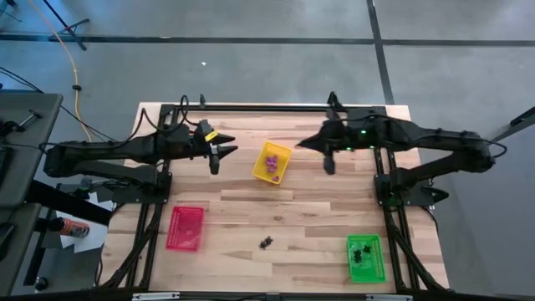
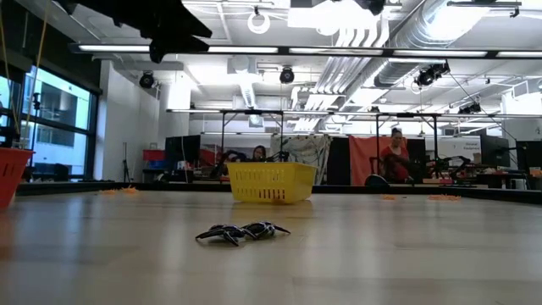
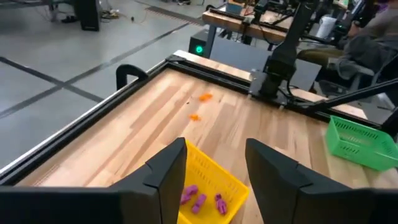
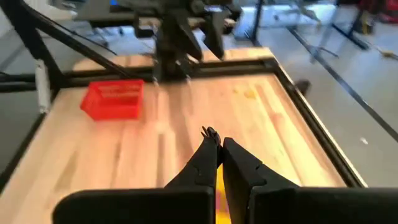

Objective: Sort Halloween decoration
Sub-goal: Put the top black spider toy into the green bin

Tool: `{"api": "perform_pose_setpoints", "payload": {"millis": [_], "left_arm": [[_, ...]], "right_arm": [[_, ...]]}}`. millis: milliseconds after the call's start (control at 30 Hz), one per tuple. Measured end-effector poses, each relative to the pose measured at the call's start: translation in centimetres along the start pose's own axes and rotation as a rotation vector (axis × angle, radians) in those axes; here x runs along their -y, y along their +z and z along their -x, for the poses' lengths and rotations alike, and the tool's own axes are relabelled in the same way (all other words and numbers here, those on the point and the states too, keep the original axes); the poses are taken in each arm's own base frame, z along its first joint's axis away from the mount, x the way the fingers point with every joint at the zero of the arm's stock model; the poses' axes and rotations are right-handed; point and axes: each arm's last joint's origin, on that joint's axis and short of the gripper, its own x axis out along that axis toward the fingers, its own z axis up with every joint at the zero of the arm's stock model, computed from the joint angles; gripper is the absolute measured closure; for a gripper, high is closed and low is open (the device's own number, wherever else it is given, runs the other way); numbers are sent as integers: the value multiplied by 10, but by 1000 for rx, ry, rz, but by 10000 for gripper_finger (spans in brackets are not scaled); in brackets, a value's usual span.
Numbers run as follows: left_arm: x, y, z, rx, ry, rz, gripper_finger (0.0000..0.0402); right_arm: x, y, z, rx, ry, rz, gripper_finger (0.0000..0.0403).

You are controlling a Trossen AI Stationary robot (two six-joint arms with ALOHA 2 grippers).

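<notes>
My left gripper (image 1: 224, 153) stands with fingers apart just beside the yellow tray (image 1: 272, 162), where purple trinkets (image 3: 202, 200) already lie. My right gripper (image 1: 328, 159) is closed on nothing, on the tray's other side. Black trinkets (image 1: 361, 248) sit in the green tray (image 1: 365, 258). The red tray (image 1: 185, 227) looks empty. A black pair (image 1: 266, 242) and orange pieces (image 3: 200, 106) wait on the table (image 1: 309, 217), so I judge the sorting about half done.

A yellow tray (image 1: 272, 162) sits at the table's (image 1: 318, 209) upper centre, a red tray (image 1: 185, 227) lower left, a green tray (image 1: 364, 257) lower right. 2 people sit in the low view's background.
</notes>
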Motion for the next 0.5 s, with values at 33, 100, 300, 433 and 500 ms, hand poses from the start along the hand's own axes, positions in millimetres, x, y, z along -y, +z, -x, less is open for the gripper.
{"api": "perform_pose_setpoints", "payload": {"millis": [33,100,300,433,500], "left_arm": [[0,-1,-2,-7,2,2,245],[0,-4,-4,-26,6,12,245],[0,-5,-9,-37,9,11,245],[0,-5,-9,-36,8,12,245],[0,-5,-9,-29,7,13,245]], "right_arm": [[0,-2,7,-18,-19,1,402],[0,-3,18,-17,-54,4,402],[1,-1,35,20,-78,3,402],[1,-1,34,16,-78,8,402],[1,-2,31,8,-78,9,402]]}}
